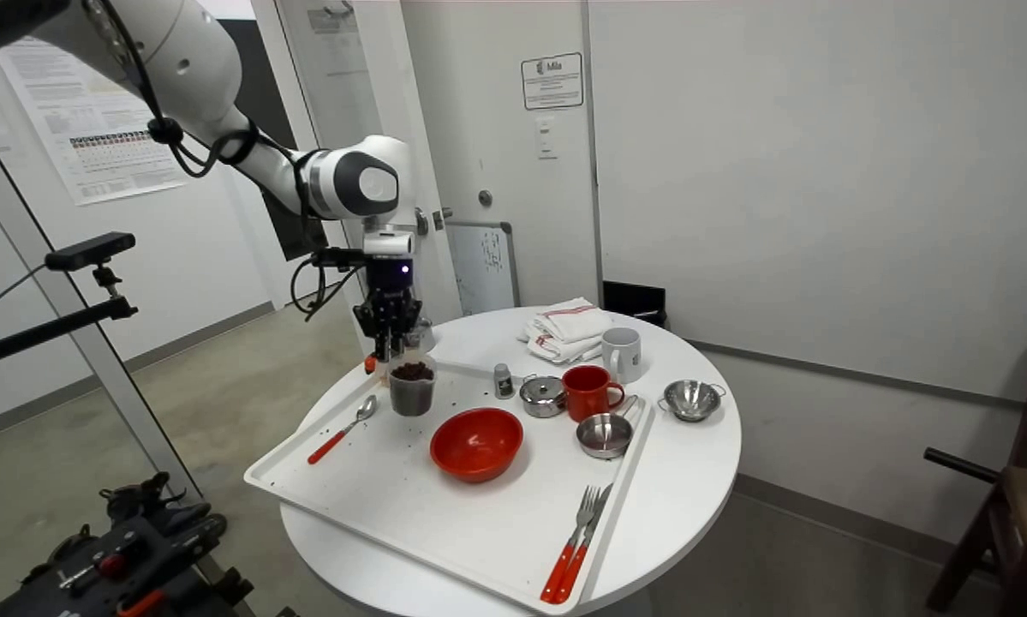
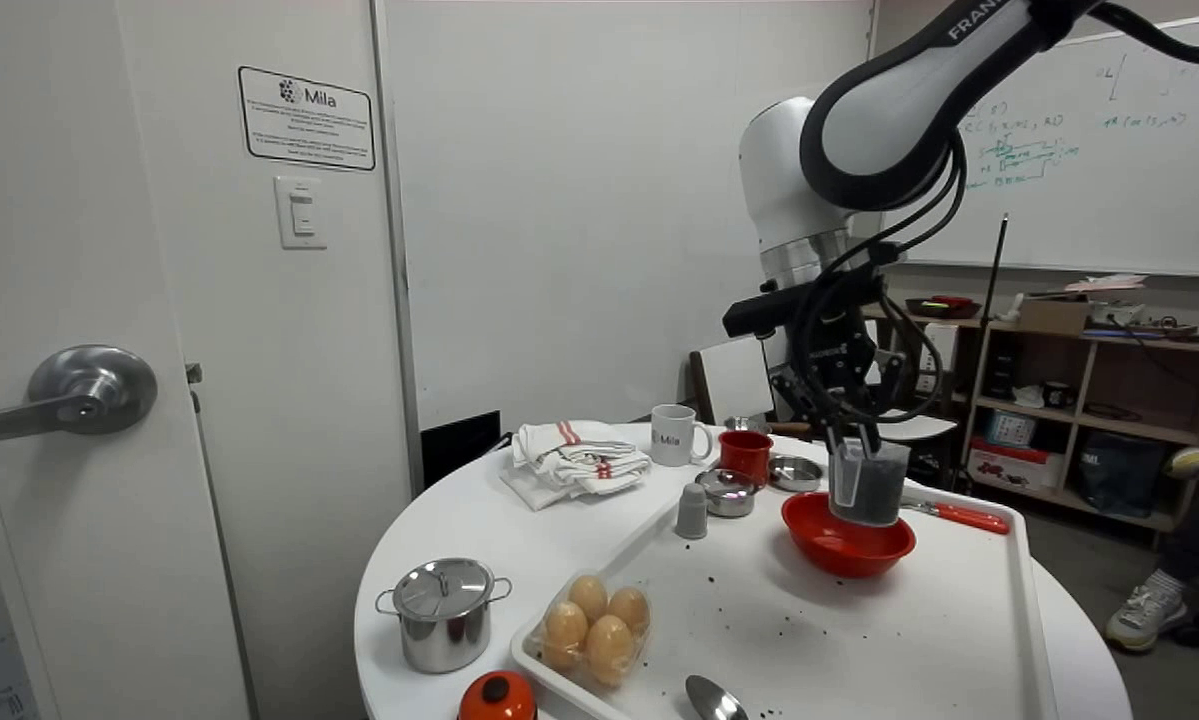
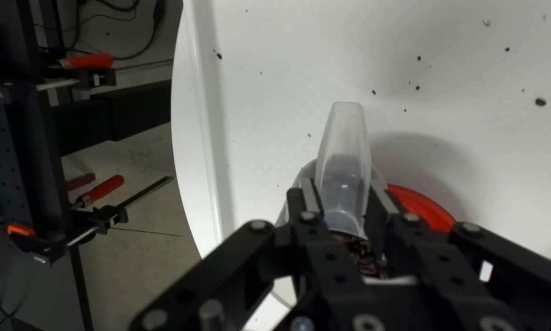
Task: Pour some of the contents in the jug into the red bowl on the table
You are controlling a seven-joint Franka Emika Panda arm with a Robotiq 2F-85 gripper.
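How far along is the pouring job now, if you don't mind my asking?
Done: the gripper is closed on the handle of the jug, which looks lifted off the tray.
In hand: the jug is held roughly upright with dark contents inside, beside rather than over the red bowl.
Left: most likely bringing it over, tilting and pouring, as the visible inside of the red bowl shows no dark contents.

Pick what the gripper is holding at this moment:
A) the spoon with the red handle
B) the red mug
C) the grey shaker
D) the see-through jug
D: the wrist view shows the gripper closed on a see-through handle, and both exterior views show the see-through jug at its fingertips, dark contents inside.
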